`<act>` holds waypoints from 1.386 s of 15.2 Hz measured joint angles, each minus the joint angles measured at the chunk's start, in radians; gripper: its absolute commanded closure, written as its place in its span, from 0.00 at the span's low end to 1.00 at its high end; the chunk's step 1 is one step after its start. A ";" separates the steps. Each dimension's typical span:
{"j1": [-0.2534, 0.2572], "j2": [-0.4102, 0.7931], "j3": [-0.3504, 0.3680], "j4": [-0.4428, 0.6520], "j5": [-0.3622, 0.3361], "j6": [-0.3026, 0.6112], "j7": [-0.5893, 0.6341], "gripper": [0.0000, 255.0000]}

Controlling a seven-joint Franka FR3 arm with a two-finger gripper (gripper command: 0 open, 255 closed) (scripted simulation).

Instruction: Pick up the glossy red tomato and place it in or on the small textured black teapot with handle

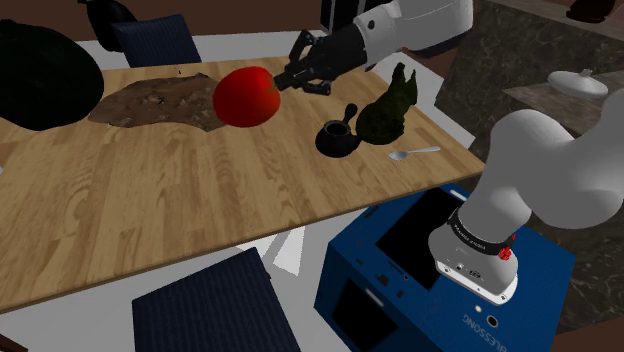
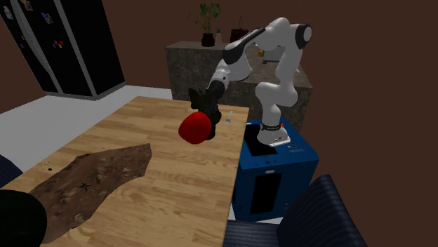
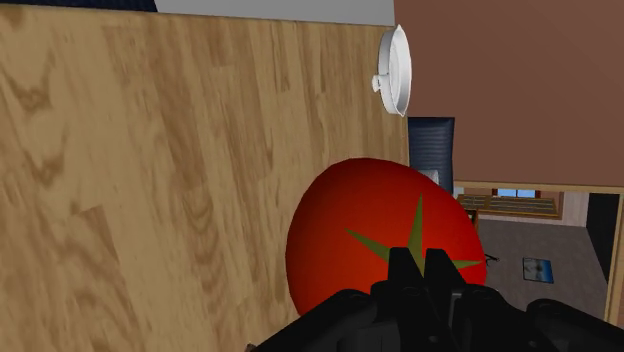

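Over the far part of the light wooden tabletop [image 1: 150, 190], one glossy red round tomato [image 1: 247, 96] sits in the black two-finger pincer [image 1: 283, 78]. It looks raised off the wood, but the underside isn't visible to confirm. Pincer is clamped on the tomato's top. In the wrist view the two fingers [image 3: 400, 270] stand close together over the green star-shaped calyx.

Toward the shoulder view's right of the tomato: one small black teapot with a side handle [image 1: 340, 135], upright on the tabletop, apart from the tomato. Just beside the teapot is one dark green jagged figure [image 1: 388, 105], then one pale spoon [image 1: 413, 153] near the tabletop edge. On the tomato's other side lies one flat brown irregular patch [image 1: 155, 103], and past it one large black rounded mass [image 1: 40, 80].

Two dark blue chairs: one at the near edge [image 1: 215, 310], one at the far edge [image 1: 155, 40]. One blue box stand [image 1: 430, 270] carries the white arm.

The second exterior view looks down the tabletop toward the stand. The tomato [image 2: 195, 128] and pincer [image 2: 206, 123] cover the teapot's spot there. That view adds one stone-look counter [image 2: 203, 63] with a potted plant [image 2: 208, 21] and one dark tall cabinet [image 2: 70, 49]. The wrist view adds one white dish-shaped thing [image 3: 395, 70] on the tabletop near its edge.
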 measured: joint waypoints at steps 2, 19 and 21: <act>-0.052 -0.048 -0.036 -0.027 -0.095 -0.050 0.038 1.00; -0.414 -0.167 -0.394 0.066 -0.663 -0.569 0.129 1.00; -0.428 -0.147 -0.456 0.108 -0.706 -0.630 0.111 1.00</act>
